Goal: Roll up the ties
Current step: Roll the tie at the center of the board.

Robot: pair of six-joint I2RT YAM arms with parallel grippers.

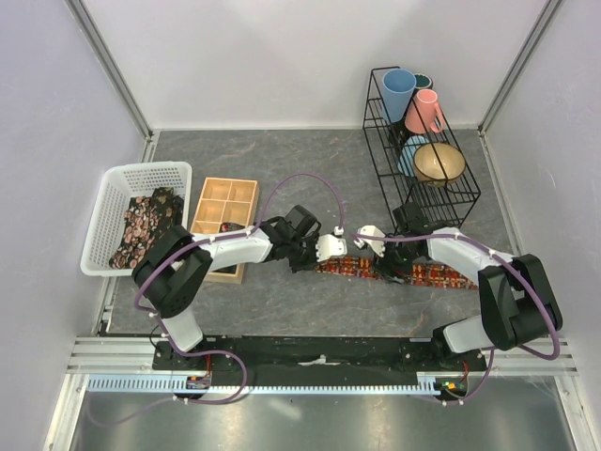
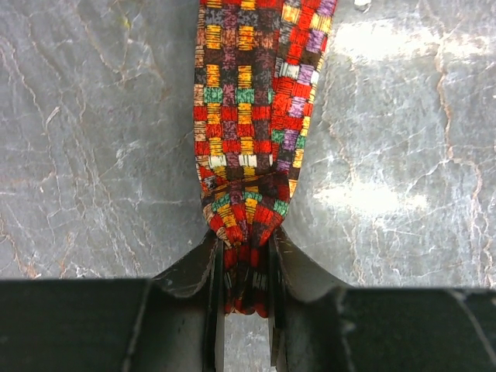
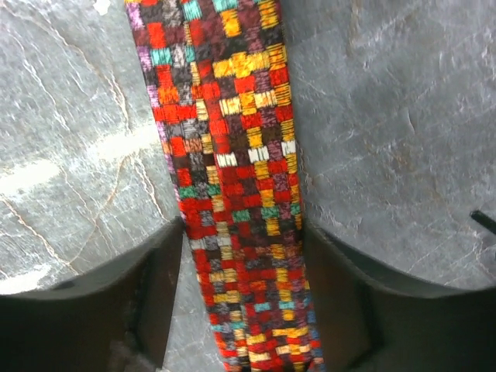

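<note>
**A robotics lab test cell, closed in on three sides**

A lab bench is indicated by plain white panel walls (image 1: 282,56) held in aluminium profiles (image 1: 113,70) and by a grey stone-look mat (image 1: 310,169) laid over the table. A left arm (image 1: 235,249) and a right arm (image 1: 470,254) are bolted to a black base plate (image 1: 319,352) beside a slotted cable duct (image 1: 263,383), and purple cables (image 1: 300,183) are looped over them. Household props are staged around: a white plastic basket (image 1: 141,174), a wooden tray (image 1: 225,200), a wire rack (image 1: 465,178) of cups (image 1: 396,94), and a tie (image 1: 437,275).
</note>
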